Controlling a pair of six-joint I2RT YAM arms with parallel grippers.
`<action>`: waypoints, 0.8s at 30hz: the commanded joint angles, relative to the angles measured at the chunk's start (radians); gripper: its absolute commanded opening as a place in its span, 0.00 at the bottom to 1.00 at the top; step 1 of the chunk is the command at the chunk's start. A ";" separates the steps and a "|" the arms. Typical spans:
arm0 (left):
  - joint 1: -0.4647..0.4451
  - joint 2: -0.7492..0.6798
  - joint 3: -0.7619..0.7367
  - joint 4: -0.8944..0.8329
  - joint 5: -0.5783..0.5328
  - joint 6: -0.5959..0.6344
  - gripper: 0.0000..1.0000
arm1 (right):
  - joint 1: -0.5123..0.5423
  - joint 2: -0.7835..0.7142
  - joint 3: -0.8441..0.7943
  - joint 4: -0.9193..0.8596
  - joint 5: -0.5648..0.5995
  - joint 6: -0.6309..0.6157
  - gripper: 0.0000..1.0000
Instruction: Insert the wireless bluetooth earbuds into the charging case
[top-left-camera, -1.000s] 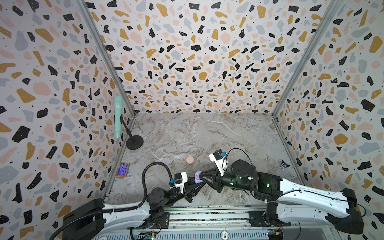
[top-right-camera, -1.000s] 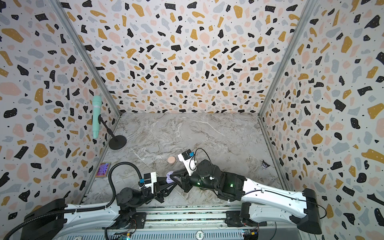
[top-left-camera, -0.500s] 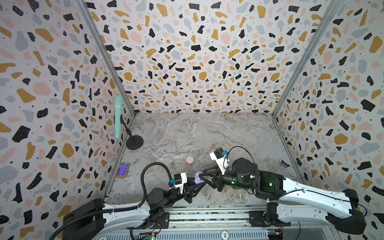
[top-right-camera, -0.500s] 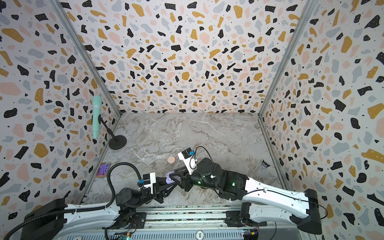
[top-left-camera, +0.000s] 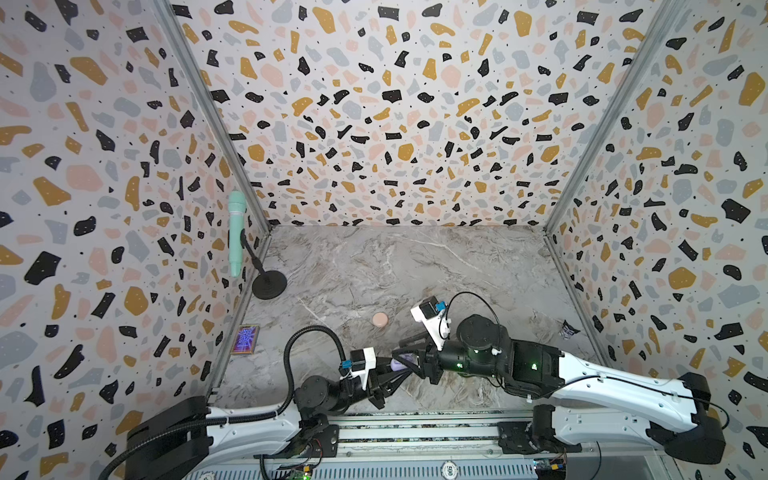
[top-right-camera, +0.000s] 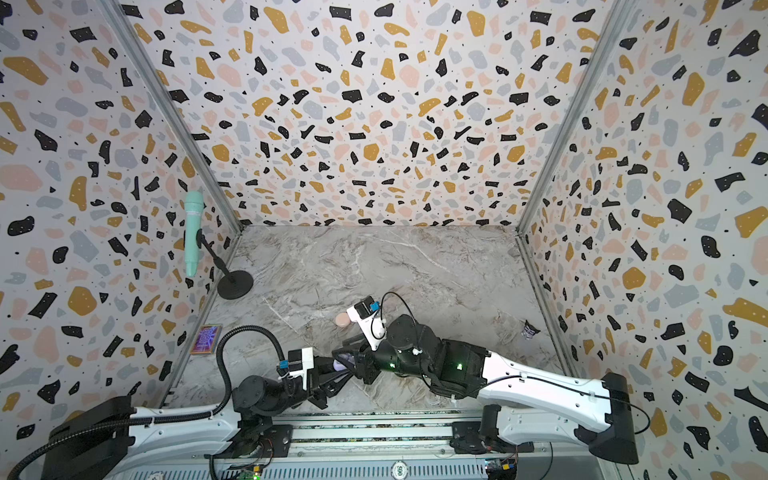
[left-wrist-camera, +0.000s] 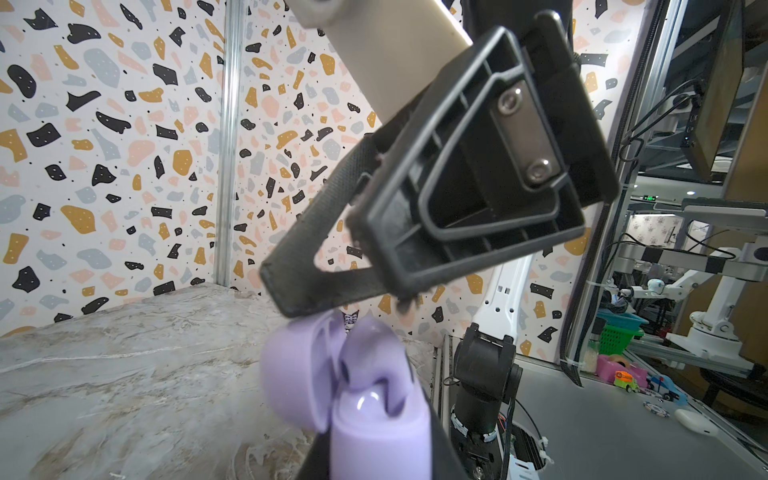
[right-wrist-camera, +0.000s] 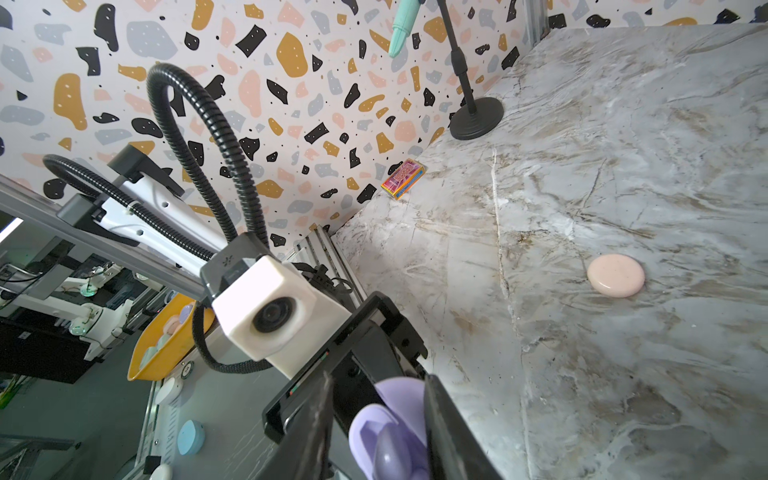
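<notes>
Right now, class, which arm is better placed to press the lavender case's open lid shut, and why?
Right, probably. The left gripper is shut on the lavender case, holding its base, so it is busy; the right gripper is open right at the lid.

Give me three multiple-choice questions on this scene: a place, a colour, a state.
1. Where is the pink case? A. on the marble table B. on a shelf C. in a gripper
2. What colour is the held case in the left gripper? A. teal B. lavender C. pink
3. Its lid is: A. open B. shut C. detached
Answers: A, it lies alone on the marble; B, lavender shows between the gripper's fingers; A, the lid stands swung up.
</notes>
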 joint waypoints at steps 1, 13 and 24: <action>-0.003 0.001 -0.041 0.095 -0.001 0.016 0.00 | 0.005 -0.056 0.028 -0.041 0.014 -0.004 0.39; -0.004 0.006 -0.033 0.068 -0.008 0.017 0.00 | 0.060 -0.049 0.013 -0.079 -0.010 0.018 0.42; -0.004 -0.012 -0.032 0.052 -0.002 0.018 0.00 | 0.067 -0.003 0.038 -0.044 -0.050 -0.009 0.42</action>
